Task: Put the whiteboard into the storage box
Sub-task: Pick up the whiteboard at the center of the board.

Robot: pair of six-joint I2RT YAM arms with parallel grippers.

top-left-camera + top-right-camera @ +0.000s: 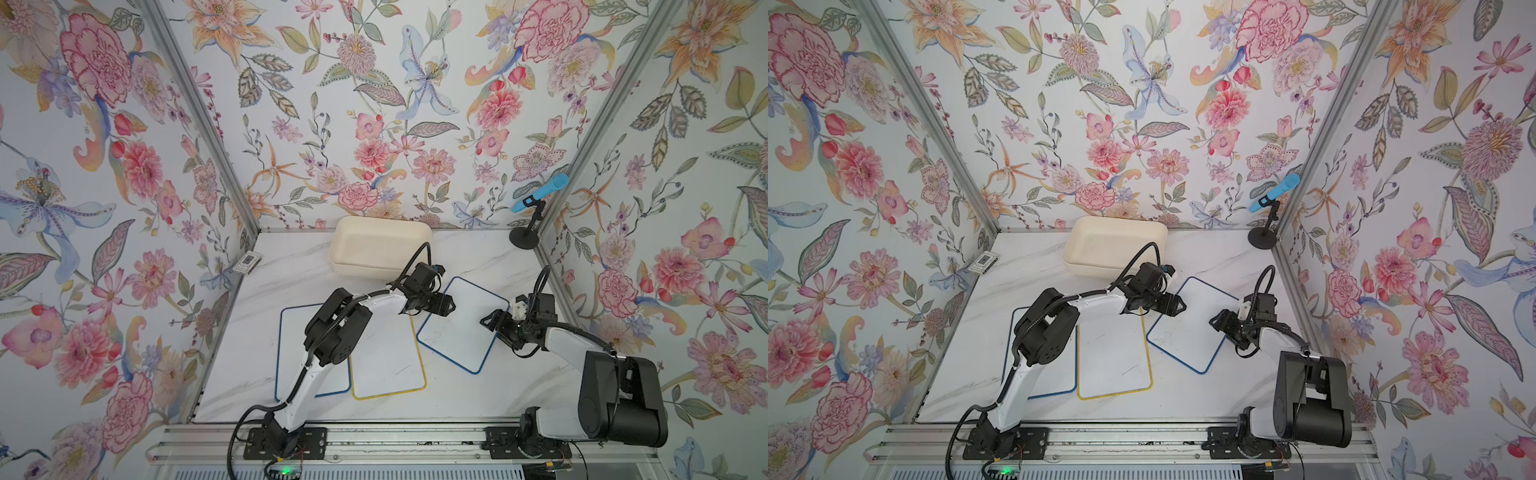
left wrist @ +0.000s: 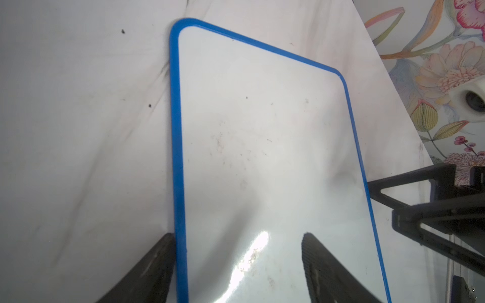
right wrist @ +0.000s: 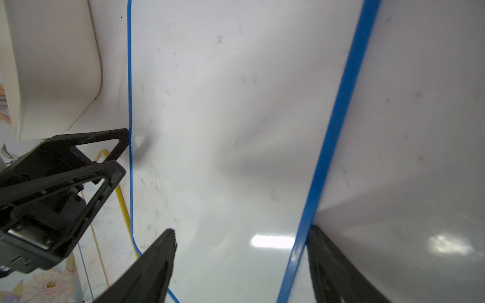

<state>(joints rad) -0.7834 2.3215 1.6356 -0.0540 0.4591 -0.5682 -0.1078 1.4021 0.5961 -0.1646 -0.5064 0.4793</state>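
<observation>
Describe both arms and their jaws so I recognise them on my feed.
The left arm and right arm match: glossy white link shells, bulky black joint housings, and a black corrugated cable along each, looping free at the wrist. The jaws are black, open triangular frames with ribbed inner faces. Black base plates sit on a silver rail.

Both top views hang high over the near side, looking steeply down toward the far wall [image 1: 374, 104]. They share almost everything, from the marble surface [image 1: 478, 399] to the storage box [image 1: 374, 245]. The left wrist camera sits close behind the left pincer [image 2: 237, 236], facing right across the blue-framed whiteboard [image 2: 262, 157]. The right wrist camera, close behind the right pincer [image 3: 241, 230], faces left over that same board. Each of these 2 close views catches the opposite pincer.
</observation>
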